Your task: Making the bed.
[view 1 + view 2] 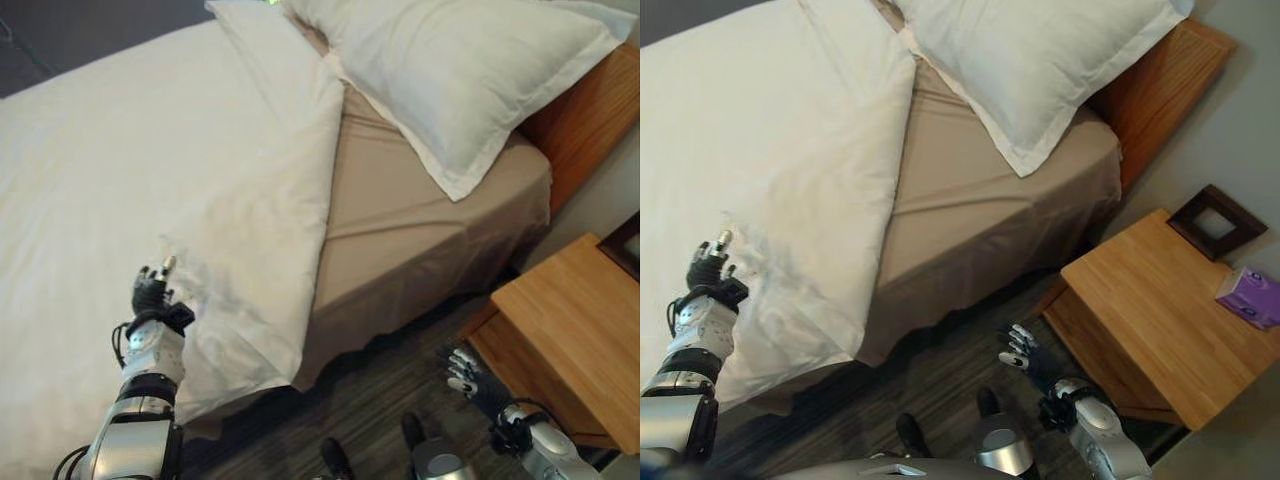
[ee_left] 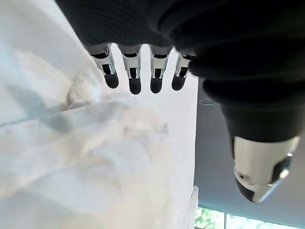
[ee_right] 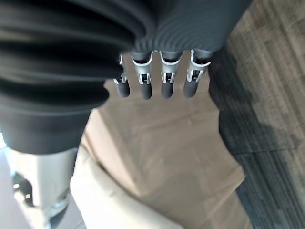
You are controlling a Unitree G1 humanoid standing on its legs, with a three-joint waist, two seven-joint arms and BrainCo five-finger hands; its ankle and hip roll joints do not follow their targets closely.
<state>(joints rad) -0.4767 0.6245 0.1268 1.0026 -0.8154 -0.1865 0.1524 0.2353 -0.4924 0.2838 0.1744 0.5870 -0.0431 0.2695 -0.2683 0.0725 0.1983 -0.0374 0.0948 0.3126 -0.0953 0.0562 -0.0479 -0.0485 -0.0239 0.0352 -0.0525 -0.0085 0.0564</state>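
Dark wood-grain flooring [image 1: 400,380] runs alongside a bed dressed in a tan fitted sheet [image 1: 420,240]. Left hand [image 1: 152,292]: positioned over the white duvet [image 1: 150,170] near that cover's lower side edge, fingers straight and relaxed, dark tips held above the cloth surface; the left wrist view shows the fingertips [image 2: 135,86] in a row above rumpled white fabric, with no fold pinched between them. Beyond this hand the duvet spreads across most of the mattress; its edge toward the right hand lies folded back on a diagonal, exposing the tan sheet beside it. Past that, at the head of the bed, a white pillow [image 1: 450,70] lies on the tan sheet against the wooden headboard [image 1: 585,110]. Right hand [image 1: 1020,352]: held low above the floor, clear of the bed, fingers extended and holding nothing. Just beside this hand stands a wooden nightstand [image 1: 1160,310] carrying a dark picture frame [image 1: 1217,223] and a purple box [image 1: 1250,296].
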